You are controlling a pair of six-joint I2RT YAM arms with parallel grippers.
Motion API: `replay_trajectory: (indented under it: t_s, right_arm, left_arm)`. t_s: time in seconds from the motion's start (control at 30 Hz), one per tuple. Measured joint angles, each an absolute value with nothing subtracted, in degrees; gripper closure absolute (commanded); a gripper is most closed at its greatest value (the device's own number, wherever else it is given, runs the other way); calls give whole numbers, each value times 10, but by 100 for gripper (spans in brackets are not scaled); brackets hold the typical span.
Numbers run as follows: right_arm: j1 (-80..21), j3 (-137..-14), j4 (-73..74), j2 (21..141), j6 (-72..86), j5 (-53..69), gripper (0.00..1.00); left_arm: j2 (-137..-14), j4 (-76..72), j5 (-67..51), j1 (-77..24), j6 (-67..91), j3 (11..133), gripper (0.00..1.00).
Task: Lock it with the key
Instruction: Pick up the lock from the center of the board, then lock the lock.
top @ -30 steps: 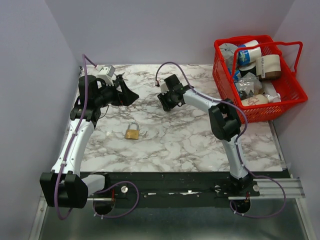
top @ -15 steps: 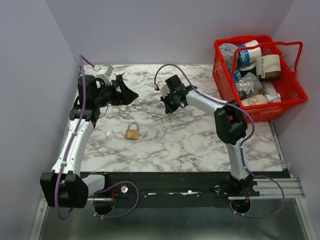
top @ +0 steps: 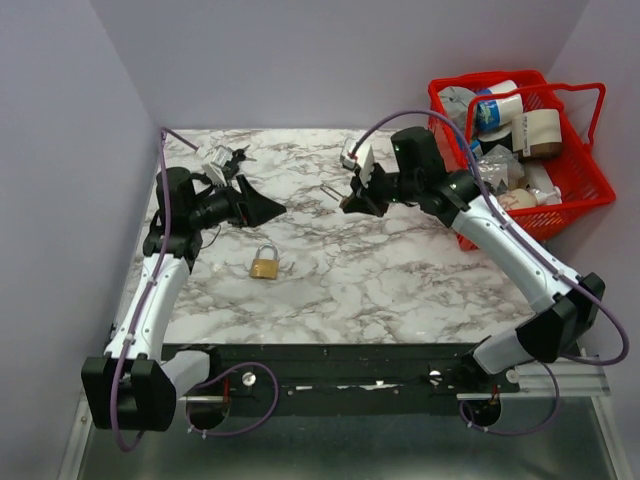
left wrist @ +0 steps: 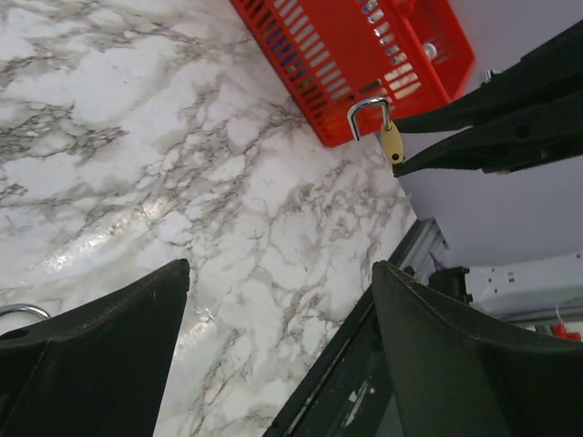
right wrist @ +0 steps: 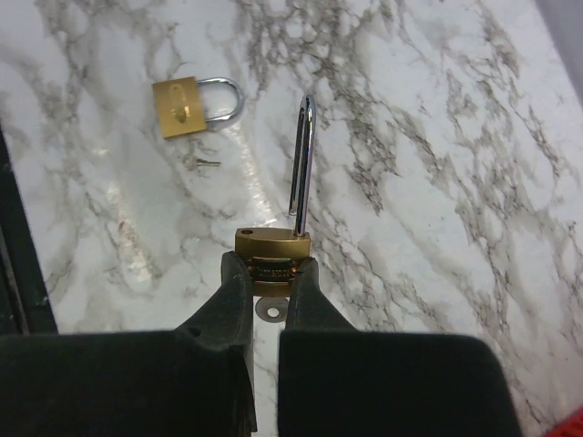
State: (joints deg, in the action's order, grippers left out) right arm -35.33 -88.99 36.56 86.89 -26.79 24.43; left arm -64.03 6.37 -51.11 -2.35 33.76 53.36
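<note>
Pinching the held padlock (right wrist: 271, 244) by a small silver tab at its bottom, my right gripper (right wrist: 270, 267) has its fingers pressed onto it, with the open shackle standing straight out away from me. My left gripper (left wrist: 280, 266) hangs spread wide and holds nothing. The key (top: 243, 156), as I read it, is the tiny dark bunch at the far left of the marble table (top: 400, 280), just beyond my left wrist. That puts it behind my left jaws, which point toward the middle, and well apart from my right gripper, so my left arm is clearly nearer. Its long axis is too small to tell. Only the overhead view shows that bunch. The right wrist view shows the shackle swung free, a small silver tab between my fingers that I cannot identify, and the loose padlock (right wrist: 187, 105) lying flat. The left wrist view shows the held padlock against the red basket (left wrist: 310, 73).
</note>
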Motion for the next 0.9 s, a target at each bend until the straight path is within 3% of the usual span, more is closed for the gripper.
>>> replay_trajectory:
  t_s: [0.27, 0.57, 0.9]
  right_arm:
    - [-372, -814, 399, 781, -316, 339, 99]
    - [-425, -799, 407, 715, -376, 358, 99]
    - [-450, -799, 429, 714, -396, 350, 99]
  left_arm:
    - [-570, 72, -587, -57, 227, 538, 20]
    - [-571, 206, -568, -173, 12, 597, 26]
    - [-606, 253, -532, -233, -57, 626, 39]
